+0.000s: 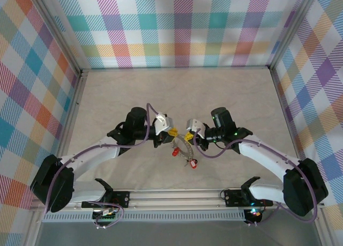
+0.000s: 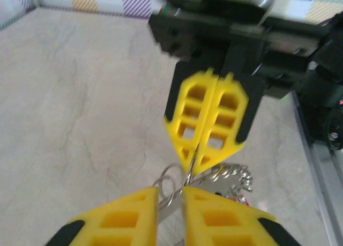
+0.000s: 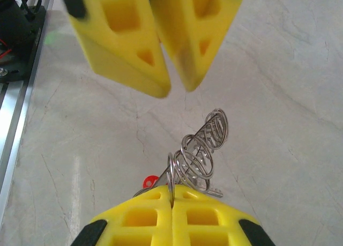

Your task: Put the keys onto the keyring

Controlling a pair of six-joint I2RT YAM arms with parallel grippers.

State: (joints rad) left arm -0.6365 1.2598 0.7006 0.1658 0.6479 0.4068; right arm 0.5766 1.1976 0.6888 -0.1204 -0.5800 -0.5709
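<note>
With the keyring (image 3: 197, 152) clamped by the right gripper (image 3: 171, 195), steadiness was judged essential; the hold of the left gripper (image 2: 170, 195) could not be told.

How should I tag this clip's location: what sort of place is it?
Probably a robot lab enclosure: plaid backdrop walls box in a marbled tabletop, and an aluminium rail mounts the left arm and right arm.

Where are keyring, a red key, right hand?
keyring (image 3: 197, 148), right wrist view, middle of its wire loops.
red key (image 3: 150, 180), right wrist view, its head.
right hand (image 3: 171, 195), right wrist view, between its fingertips.
</note>
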